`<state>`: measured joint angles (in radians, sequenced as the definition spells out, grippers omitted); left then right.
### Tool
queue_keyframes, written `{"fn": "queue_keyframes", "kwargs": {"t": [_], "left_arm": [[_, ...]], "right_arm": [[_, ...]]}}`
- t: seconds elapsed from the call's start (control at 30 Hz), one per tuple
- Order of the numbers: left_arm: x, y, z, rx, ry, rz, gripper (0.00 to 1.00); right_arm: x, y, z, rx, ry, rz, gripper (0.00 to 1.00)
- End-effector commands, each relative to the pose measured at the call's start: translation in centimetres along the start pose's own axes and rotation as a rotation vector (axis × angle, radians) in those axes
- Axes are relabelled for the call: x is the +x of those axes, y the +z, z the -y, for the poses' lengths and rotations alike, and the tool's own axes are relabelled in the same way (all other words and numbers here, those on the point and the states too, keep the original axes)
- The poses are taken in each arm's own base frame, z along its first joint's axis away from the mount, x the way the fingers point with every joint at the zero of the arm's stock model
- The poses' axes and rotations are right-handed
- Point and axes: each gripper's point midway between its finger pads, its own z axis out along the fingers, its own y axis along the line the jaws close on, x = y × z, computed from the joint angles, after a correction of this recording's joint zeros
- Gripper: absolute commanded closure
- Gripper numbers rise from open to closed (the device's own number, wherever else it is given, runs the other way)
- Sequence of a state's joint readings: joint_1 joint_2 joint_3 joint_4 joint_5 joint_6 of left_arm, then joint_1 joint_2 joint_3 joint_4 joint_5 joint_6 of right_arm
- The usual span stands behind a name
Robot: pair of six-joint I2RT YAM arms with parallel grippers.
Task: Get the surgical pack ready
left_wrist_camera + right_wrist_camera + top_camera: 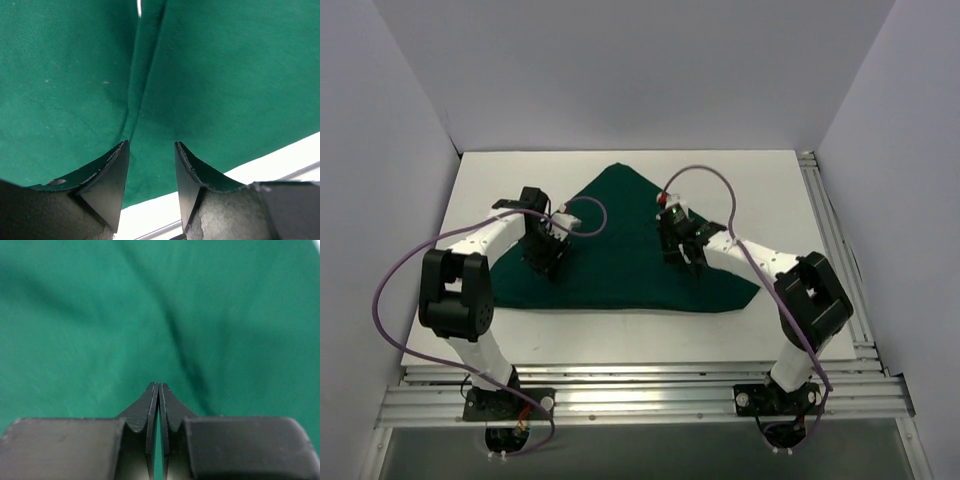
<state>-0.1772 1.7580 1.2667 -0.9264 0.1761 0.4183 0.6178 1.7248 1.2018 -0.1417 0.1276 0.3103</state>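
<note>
My left jaws stand apart over the drape (225,75), its fold (134,95) just ahead of the gap. My right jaws are pressed together, nothing visibly pinched, drape beneath them. Closing left beside that fold may miss it, or drag and bunch the drape.

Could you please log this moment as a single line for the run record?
drape: triangular, on table | left gripper: open over fold | right gripper: shut over drape
</note>
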Motion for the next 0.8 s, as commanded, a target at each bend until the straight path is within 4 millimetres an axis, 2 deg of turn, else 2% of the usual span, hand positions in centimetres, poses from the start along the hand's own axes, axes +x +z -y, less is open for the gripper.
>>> {"fn": "queue_keyframes", "kwargs": {"t": [0.0, 0.03, 0.07, 0.1, 0.17, 0.3, 0.43, 0.47, 0.57, 0.67, 0.7, 0.77], "left_arm": [[-0.7, 0.6, -0.2, -0.020, -0.007, 0.010, 0.50], [-0.8, 0.8, 0.0, -0.011, 0.010, 0.006, 0.50], [-0.8, 1.1, 0.4, 0.009, 0.023, -0.002, 0.49], [-0.7, 1.9, 0.5, 0.022, 0.024, -0.020, 0.49], [-1.1, 2.5, 0.3, 0.029, 0.015, -0.024, 0.49], [-1.0, 4.6, 0.3, 0.058, 0.007, -0.047, 0.49], [-0.3, 5.8, -0.5, 0.036, 0.019, -0.076, 0.49], [-0.3, 5.8, -0.6, 0.036, 0.016, -0.074, 0.49], [-0.2, 4.9, -0.9, 0.035, -0.002, -0.052, 0.49], [-0.7, 2.2, -1.2, 0.018, -0.020, -0.002, 0.48], [-1.2, 0.6, -1.3, 0.005, -0.023, 0.038, 0.47], [-0.8, -1.3, -1.8, -0.009, -0.050, 0.064, 0.46]], "right_arm": [[4.8, 0.0, 0.0, 0.017, 0.083, -0.077, 1.00], [5.2, 0.4, -0.6, -0.015, 0.102, -0.071, 1.00], [7.3, 0.9, -0.8, -0.035, 0.109, -0.116, 1.00], [8.2, 1.2, -1.7, -0.076, 0.132, -0.140, 1.00], [9.4, 2.2, -2.1, -0.087, 0.147, -0.142, 1.00], [10.0, 2.9, -1.7, -0.061, 0.162, -0.136, 1.00], [9.8, 2.4, -0.8, -0.018, 0.136, -0.139, 1.00], [9.1, 2.1, -0.4, 0.003, 0.127, -0.114, 1.00], [7.8, 0.9, 0.9, 0.066, 0.088, -0.100, 1.00], [6.1, -0.8, 1.5, 0.107, 0.071, -0.083, 1.00], [5.8, -1.4, 1.6, 0.112, 0.073, -0.075, 1.00], [5.5, -2.9, 1.8, 0.108, 0.082, -0.065, 1.00]]}}
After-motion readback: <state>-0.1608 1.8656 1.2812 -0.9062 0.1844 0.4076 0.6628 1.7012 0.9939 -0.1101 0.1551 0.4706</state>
